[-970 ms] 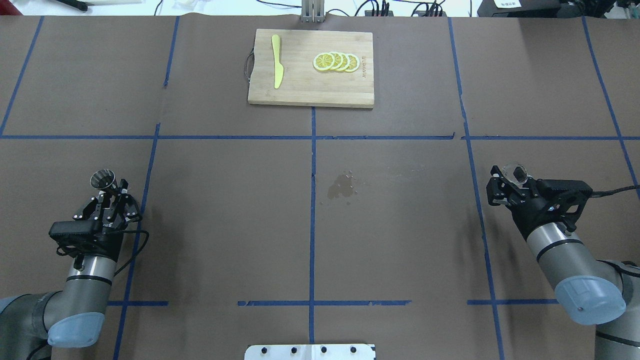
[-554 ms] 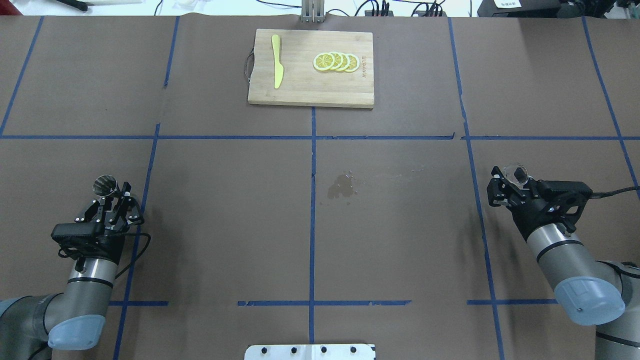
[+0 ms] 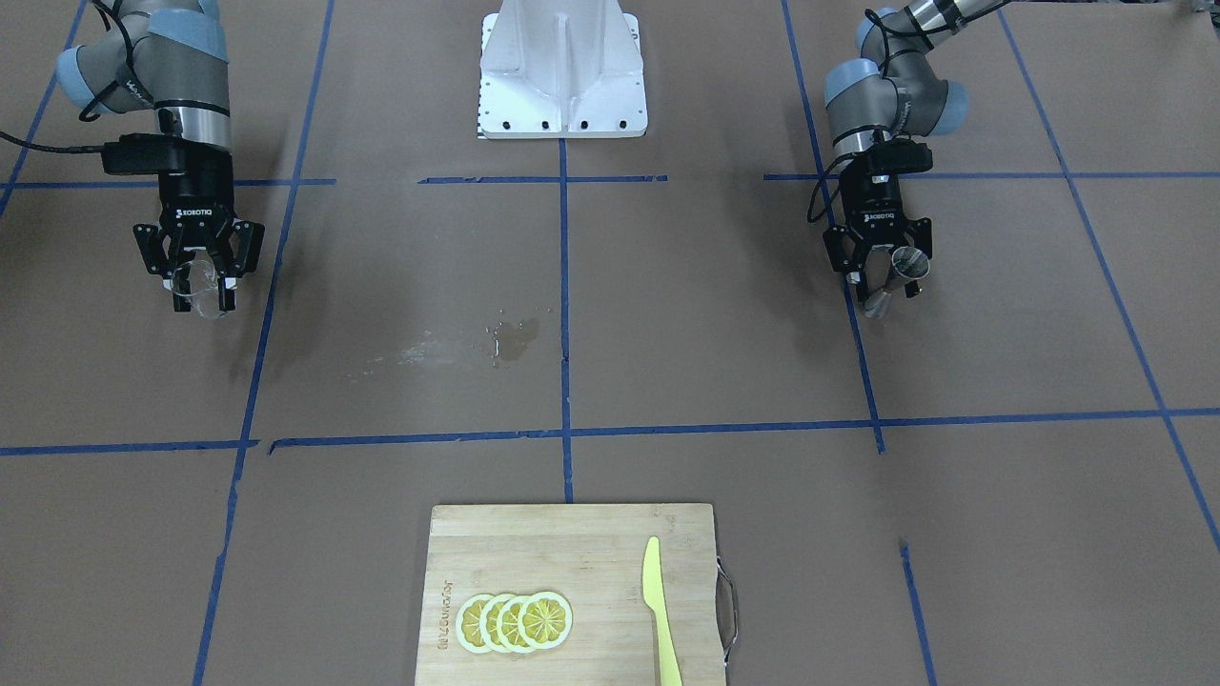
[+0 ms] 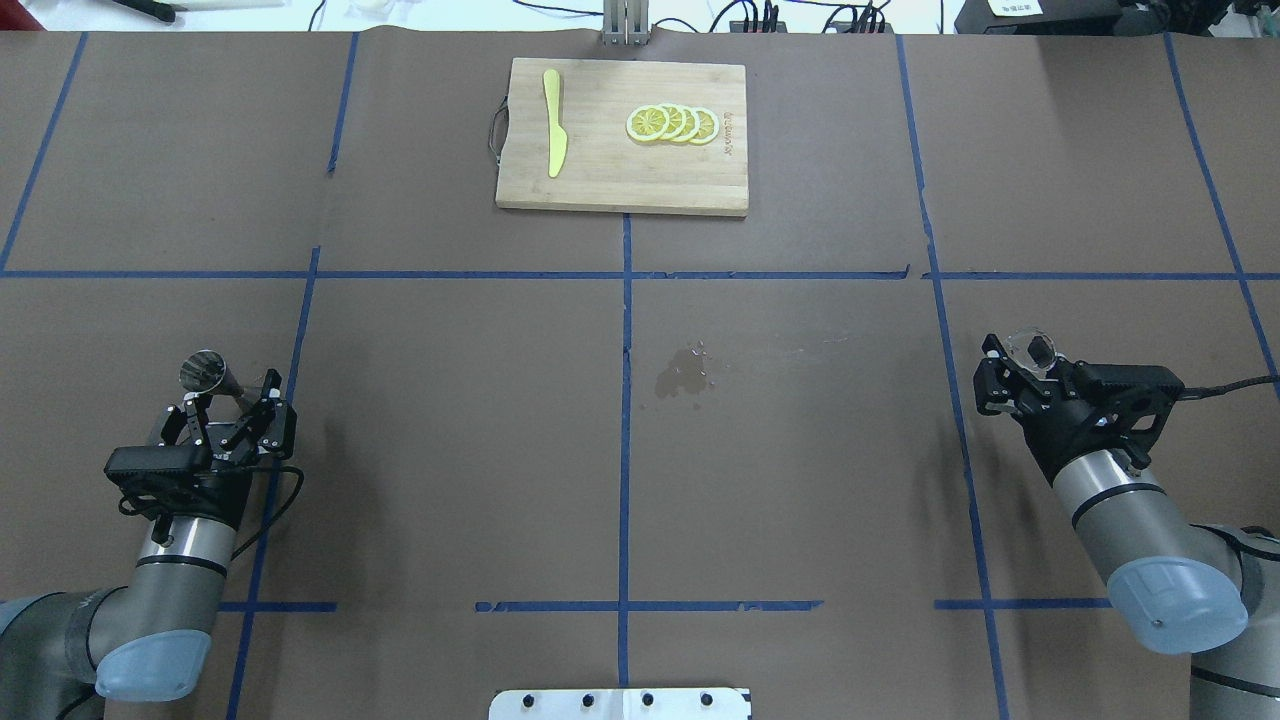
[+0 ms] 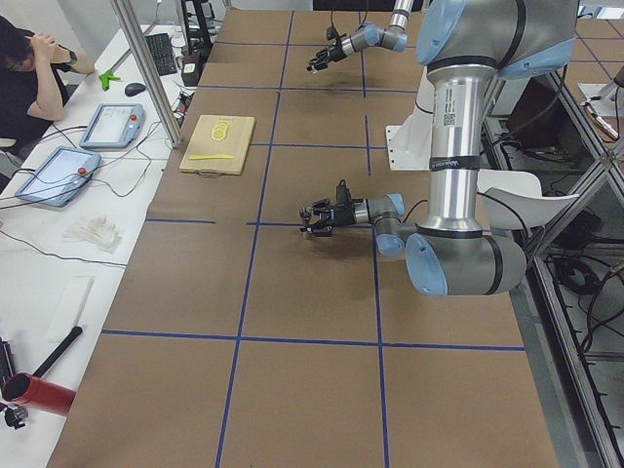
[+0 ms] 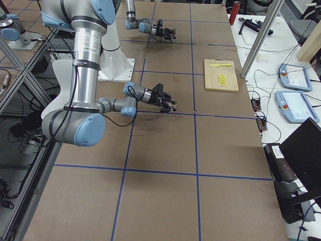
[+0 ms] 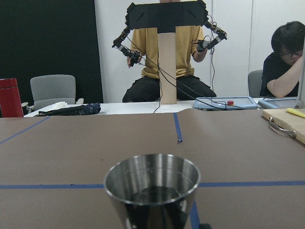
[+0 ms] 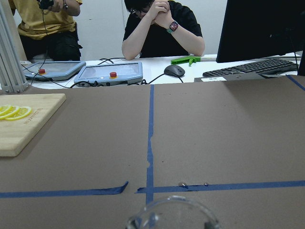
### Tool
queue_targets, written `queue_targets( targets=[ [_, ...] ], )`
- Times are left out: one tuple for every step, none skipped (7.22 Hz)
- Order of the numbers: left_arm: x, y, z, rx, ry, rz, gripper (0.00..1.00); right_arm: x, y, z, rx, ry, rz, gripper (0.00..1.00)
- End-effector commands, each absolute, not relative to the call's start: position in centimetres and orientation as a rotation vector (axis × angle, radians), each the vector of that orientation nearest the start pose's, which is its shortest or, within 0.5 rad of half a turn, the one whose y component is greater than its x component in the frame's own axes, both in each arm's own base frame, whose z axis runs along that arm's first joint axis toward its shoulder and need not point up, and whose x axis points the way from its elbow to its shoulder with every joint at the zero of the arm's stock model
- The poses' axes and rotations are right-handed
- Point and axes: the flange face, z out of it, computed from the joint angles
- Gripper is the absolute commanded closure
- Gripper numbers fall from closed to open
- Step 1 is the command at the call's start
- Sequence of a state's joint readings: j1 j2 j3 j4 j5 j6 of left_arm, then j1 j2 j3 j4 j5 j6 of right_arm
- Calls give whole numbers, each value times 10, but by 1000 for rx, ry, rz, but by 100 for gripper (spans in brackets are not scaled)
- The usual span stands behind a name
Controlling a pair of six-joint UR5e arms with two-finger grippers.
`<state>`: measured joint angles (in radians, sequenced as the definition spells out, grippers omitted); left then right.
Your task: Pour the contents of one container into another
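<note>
While right gripper (image 4: 1025, 356) pinches the glass cup (image 4: 1031, 346) on its side, left gripper (image 4: 230, 393) fingers spread wide around the jigger (image 4: 204, 369), wet patch (image 4: 683, 376) mid-table between them

Overhead looks steeply down, cutting board (image 4: 622, 137) at far edge; front-facing opposes it, board nearest. End views flank it; wrist cameras look low toward it.
</note>
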<state>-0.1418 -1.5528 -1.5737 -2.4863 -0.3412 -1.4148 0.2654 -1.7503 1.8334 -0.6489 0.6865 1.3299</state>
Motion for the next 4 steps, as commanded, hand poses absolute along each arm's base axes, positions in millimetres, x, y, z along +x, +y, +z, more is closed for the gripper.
queue_targets(
  targets=[
    [429,-290,522,1220,612,-492,0,-357,-307,497,1035,-705,460,100],
    [427,-289,519,1192,619,-458,0,-360,-303,498,1041,-703,456,100],
    [404,-284,515,1161,620,-398,0,-361,-301,498,1045,-701,455,100],
    [387,-279,506,1130,635,-353,0,-362,-301,501,1052,-694,454,100]
  ],
)
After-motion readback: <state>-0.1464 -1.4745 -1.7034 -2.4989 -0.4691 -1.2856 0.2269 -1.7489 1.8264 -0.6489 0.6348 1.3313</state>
